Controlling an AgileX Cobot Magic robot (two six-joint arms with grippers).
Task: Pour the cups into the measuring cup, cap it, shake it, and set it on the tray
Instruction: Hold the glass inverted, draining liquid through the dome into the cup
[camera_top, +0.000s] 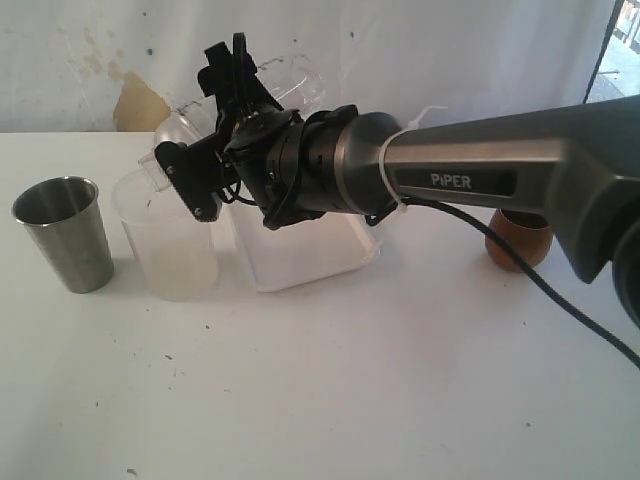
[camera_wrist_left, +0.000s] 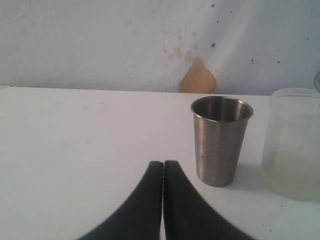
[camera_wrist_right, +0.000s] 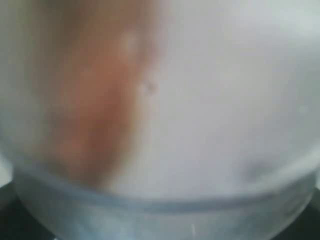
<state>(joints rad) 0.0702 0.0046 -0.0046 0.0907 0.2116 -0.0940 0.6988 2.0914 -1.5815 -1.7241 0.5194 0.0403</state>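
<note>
My right gripper (camera_top: 208, 125) has its jaws spread wide, one on either side of a clear plastic tumbler. I cannot tell whether this is the measuring cup or one of the cups to be poured, and I cannot make out whether it has a scale on it. I hold it off the bench (camera_top: 330, 390), tipped well over from upright, above and to the right of the steel tumbler (camera_top: 63, 235). From my right wrist the cup is only a pale blur pressed close against the camera (camera_wrist_right: 200, 125), and I cannot tell what is in it.

The steel tumbler stands upright on the bench. Just to its right stands a frosted cup (camera_top: 167, 245), close to it but not touching. Past the frosted cup lies the white tray (camera_top: 310, 268), under my right arm. The brown wooden cup (camera_top: 520, 240) sits well apart from the tumbler, far to its right and partly hidden behind that arm.

My left gripper (camera_wrist_left: 163, 163) is closed tight with nothing between its fingers. It sits well above the bench, and the steel tumbler (camera_wrist_left: 221, 141) stands ahead of it, clear of the tips.
</note>
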